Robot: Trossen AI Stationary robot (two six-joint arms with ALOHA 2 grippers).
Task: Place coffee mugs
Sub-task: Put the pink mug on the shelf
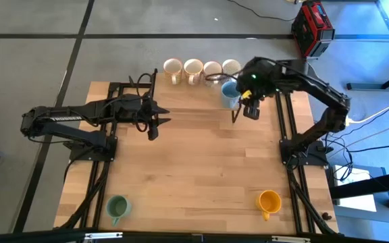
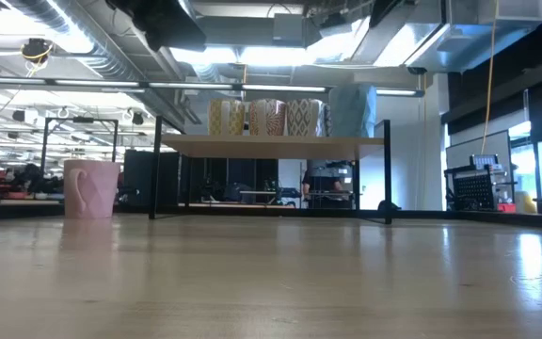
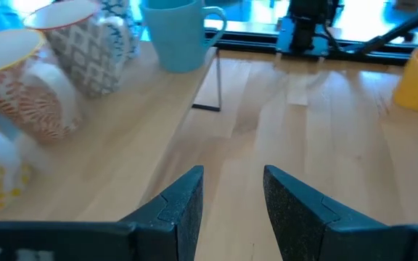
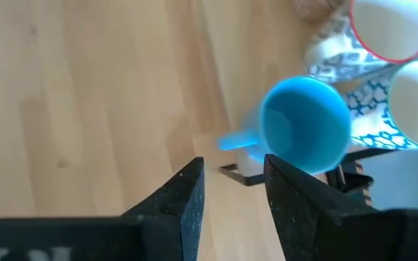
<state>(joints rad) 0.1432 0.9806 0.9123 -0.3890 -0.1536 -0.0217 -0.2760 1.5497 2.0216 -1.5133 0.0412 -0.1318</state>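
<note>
Four cream mugs [image 1: 201, 68] stand in a row on a raised wooden shelf [image 2: 271, 142] at the table's far edge; they also show in the low view [image 2: 266, 118]. A light blue mug [image 1: 229, 92] stands upright on the shelf's right end, its handle [image 4: 235, 141] pointing away from the cream mugs. My right gripper [image 1: 243, 113] hovers just near of it, pointing down, open and empty [image 4: 232, 190]. My left gripper [image 1: 162, 116] is open and empty [image 3: 232, 196] at mid-table left, pointing right. A green mug [image 1: 117, 206] stands near left and an orange-yellow mug [image 1: 269, 201] near right. A pink mug [image 2: 90, 188] shows only in the low view.
The shelf stands on thin black legs [image 2: 387, 169] above the tabletop. Black arm frames run along both table sides [image 1: 286, 128]. A red box [image 1: 313, 27] and cables lie on the floor beyond the table. Bare wood lies between the arms [image 1: 201, 162].
</note>
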